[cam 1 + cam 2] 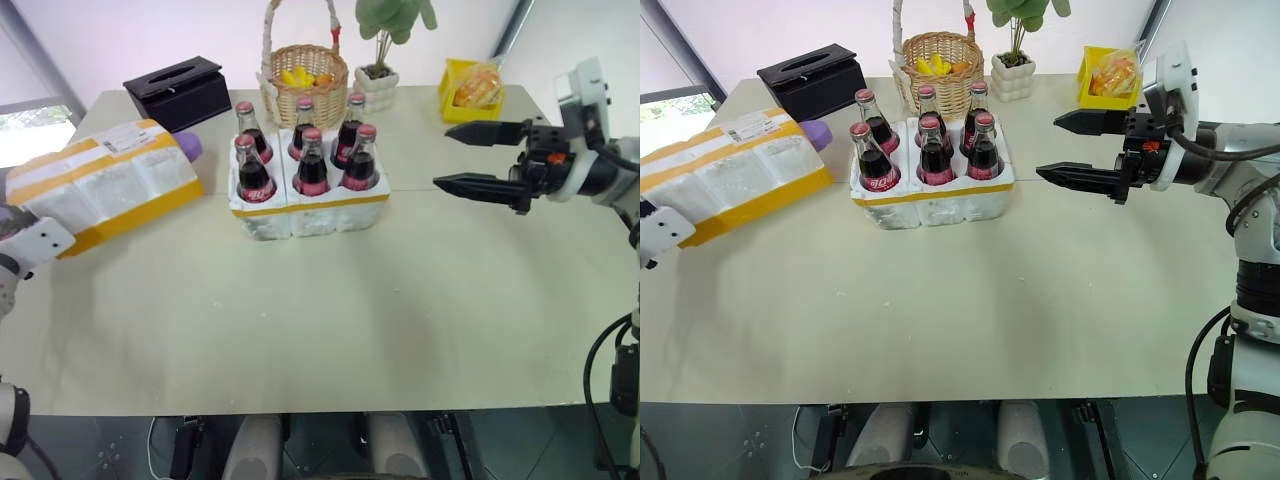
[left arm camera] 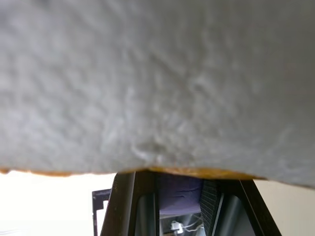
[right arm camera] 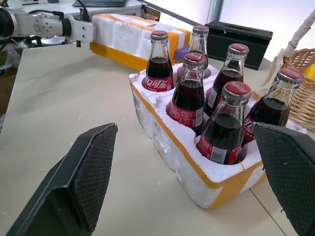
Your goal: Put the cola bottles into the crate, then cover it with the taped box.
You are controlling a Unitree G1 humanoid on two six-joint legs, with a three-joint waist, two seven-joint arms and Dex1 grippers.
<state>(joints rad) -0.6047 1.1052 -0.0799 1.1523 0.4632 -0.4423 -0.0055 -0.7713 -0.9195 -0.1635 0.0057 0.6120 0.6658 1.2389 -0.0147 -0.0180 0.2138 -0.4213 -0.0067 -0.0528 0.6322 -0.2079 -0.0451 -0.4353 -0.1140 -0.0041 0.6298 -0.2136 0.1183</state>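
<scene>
A pale desk (image 1: 300, 330) is seen from above, described from the robot's left to its right. At the far left, the left pincer (image 1: 35, 243) is closed tight on the near end of the taped box (image 1: 105, 185), a large white foam box banded in wide yellow tape with a shipping label on top. The box sits tilted, its gripped end by the desk's left edge and its far end pointing toward the middle, apparently taken up so it can be carried over as a lid. A small purple object (image 1: 190, 146) peeks out beside its far end, and a black tissue box (image 1: 178, 90) stands behind it. In the centre of the desk sits the crate (image 1: 308, 208), a low white foam tray with a yellow strip along its side. All six cola bottles (image 1: 312, 165) stand upright in its wells in two rows of three, so the loading step looks finished and only the covering remains. Behind the crate are a wicker basket (image 1: 304, 84), a small potted plant (image 1: 378, 80) and a yellow tray of snacks (image 1: 472, 88). At the right, the right pincer (image 1: 470, 158) hovers level just right of the crate, its two black fingers (image 3: 83, 182) spread wide and holding nothing, probably waiting to steady the crate or the box.
</scene>
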